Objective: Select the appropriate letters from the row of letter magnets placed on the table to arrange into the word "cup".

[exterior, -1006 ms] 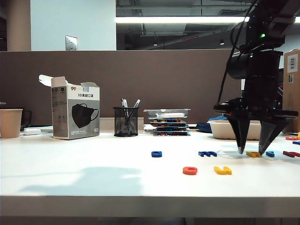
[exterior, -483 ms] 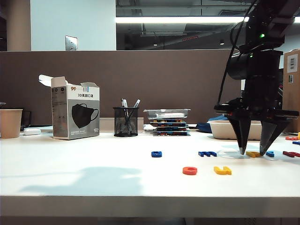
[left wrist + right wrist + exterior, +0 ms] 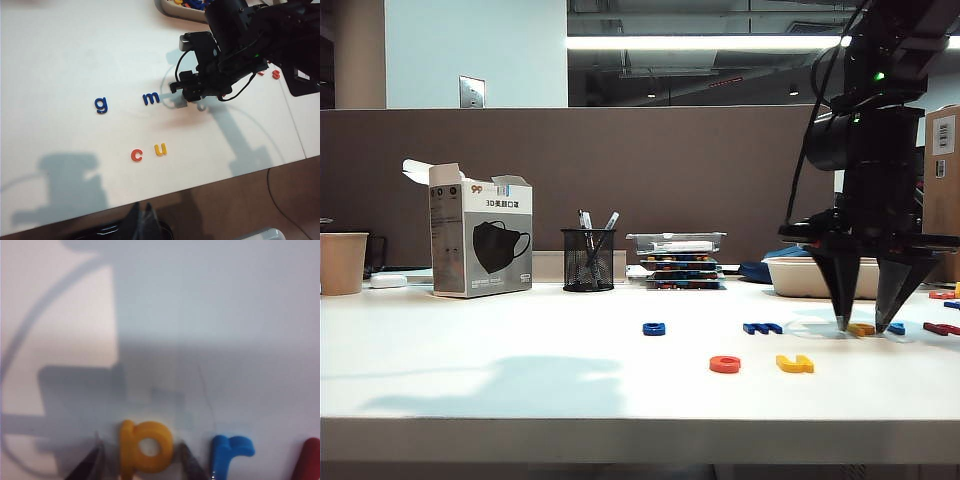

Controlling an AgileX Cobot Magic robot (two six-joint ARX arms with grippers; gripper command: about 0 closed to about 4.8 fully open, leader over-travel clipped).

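The right gripper [image 3: 141, 460] stands open astride the yellow "p" [image 3: 145, 447]; behind it, a tray [image 3: 800, 277], contents unclear; left gripper unseen

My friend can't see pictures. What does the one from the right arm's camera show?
The right claw has one finger on each side of a yellow letter p lying on the white table, not yet squeezing it. Beside it lie a blue letter r and the edge of a red letter.

A mask box [image 3: 480, 243] stood with its flap open, a paper cup [image 3: 342, 262] off beside it. A mesh pen holder [image 3: 589, 259] held pens near stacked trays [image 3: 677, 260] by the partition [image 3: 620, 170].
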